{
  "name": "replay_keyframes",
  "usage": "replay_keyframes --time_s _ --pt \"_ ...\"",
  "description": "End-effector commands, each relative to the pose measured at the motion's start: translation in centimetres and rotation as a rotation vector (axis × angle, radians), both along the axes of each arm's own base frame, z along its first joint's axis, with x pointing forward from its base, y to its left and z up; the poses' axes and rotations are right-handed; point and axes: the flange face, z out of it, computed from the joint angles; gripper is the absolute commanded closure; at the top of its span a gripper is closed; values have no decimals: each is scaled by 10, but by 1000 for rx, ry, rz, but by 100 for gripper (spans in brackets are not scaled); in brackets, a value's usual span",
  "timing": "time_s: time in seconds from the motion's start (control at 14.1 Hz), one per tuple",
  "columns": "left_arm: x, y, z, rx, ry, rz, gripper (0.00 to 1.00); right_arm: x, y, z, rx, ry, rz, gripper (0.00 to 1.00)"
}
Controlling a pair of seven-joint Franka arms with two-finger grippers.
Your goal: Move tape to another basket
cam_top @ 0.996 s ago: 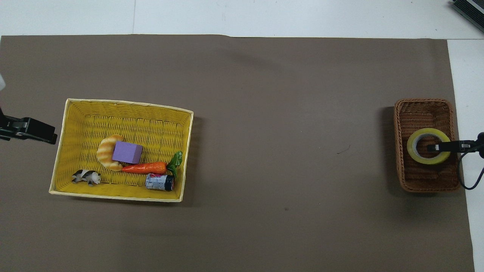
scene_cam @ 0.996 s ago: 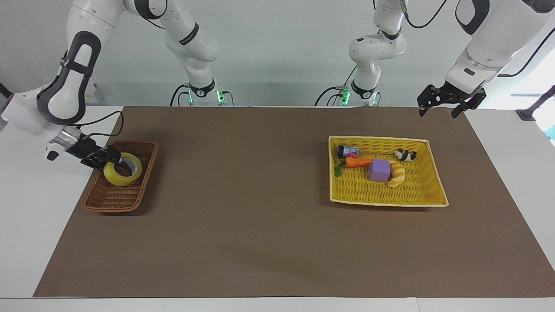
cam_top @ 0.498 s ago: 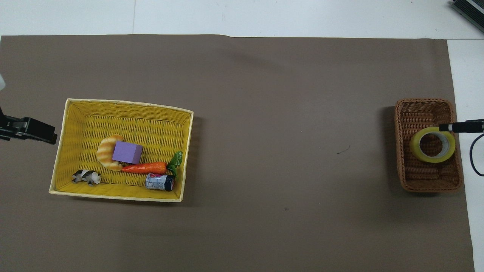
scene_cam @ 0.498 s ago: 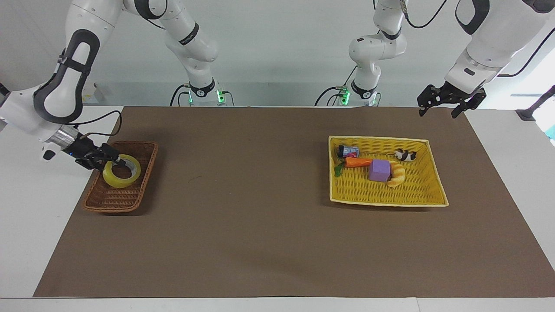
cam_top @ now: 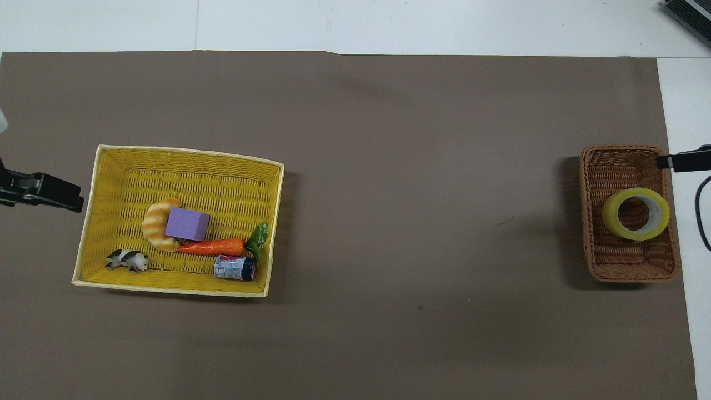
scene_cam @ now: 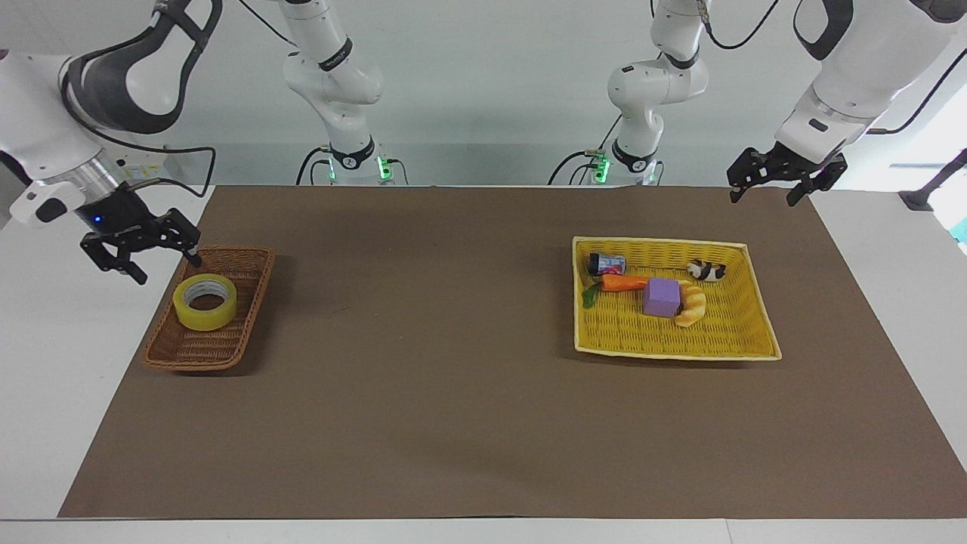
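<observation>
The yellow tape (scene_cam: 205, 301) (cam_top: 635, 213) lies flat in the brown wicker basket (scene_cam: 253, 261) (cam_top: 622, 150) at the right arm's end of the table, with nothing touching it. My right gripper (scene_cam: 168, 270) hangs open and empty above the basket's rim, clear of the roll. In the overhead view only one of its fingers (cam_top: 682, 161) shows, at the basket's corner. My left gripper (scene_cam: 761, 199) (cam_top: 41, 191) waits open and empty over the mat beside the yellow basket (scene_cam: 680, 351) (cam_top: 178, 151).
The yellow basket holds a purple cube (scene_cam: 662, 296), a croissant (scene_cam: 693, 305), a carrot (scene_cam: 623, 282), a small can (scene_cam: 607, 264) and a black-and-white toy animal (scene_cam: 706, 270). Bare brown mat (scene_cam: 423, 340) lies between the two baskets.
My right gripper has let go of the tape, risen and drawn back off the roll to the basket's rim. The tape has settled flat in the brown basket. The left arm has not moved.
</observation>
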Motion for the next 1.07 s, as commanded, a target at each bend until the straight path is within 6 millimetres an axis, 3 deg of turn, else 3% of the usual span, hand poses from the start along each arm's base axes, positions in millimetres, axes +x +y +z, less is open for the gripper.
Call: replay_keyframes --time_s 0.0,0.36,0.5,0.92,1.0 --pt "0 3 3 11 8 -6 0 -10 59 33 -66 12 -76 0" --pt "0 3 3 11 8 -6 0 -30 128 52 -44 112 -253 0" --pt "0 3 3 11 6 -6 0 -39 143 59 -37 140 -315 0" --pt "0 3 3 11 8 -6 0 -70 138 128 -94 143 -324 0" --pt "0 3 3 11 6 -6 0 -72 138 127 -99 153 -325 0"
